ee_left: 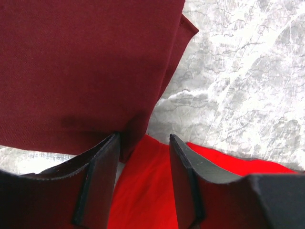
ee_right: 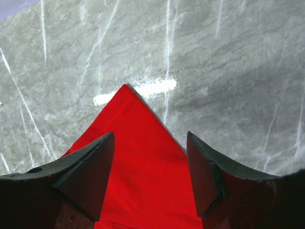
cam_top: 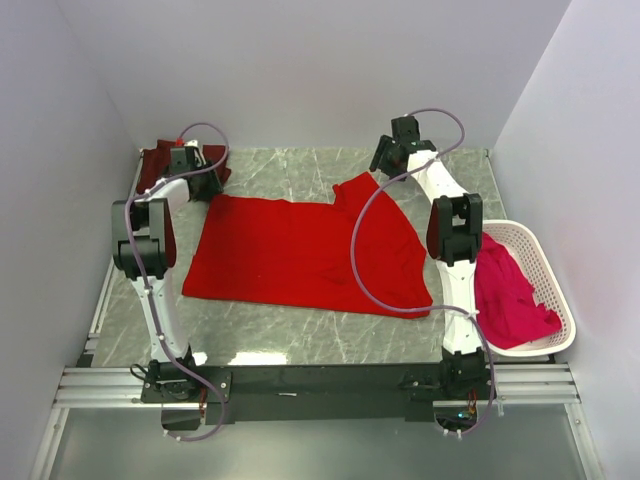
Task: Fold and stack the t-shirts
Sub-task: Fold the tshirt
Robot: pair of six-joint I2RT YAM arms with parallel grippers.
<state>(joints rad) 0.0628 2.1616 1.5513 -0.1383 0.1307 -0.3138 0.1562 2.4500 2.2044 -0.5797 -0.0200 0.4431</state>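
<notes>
Right wrist: parted fingers [ee_right: 86, 176] over t-shirt [ee_right: 143, 181]

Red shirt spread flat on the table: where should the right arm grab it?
On the red shirt, the pointed far corner: it juts out flat onto bare table, cloth narrow enough to pinch. Come down from above, probably; the open right gripper hangs astride it.

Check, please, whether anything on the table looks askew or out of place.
The bright red t-shirt lies unevenly: its right side is folded over at a slant, one corner poking toward the far edge. Nothing else stands out.
</notes>
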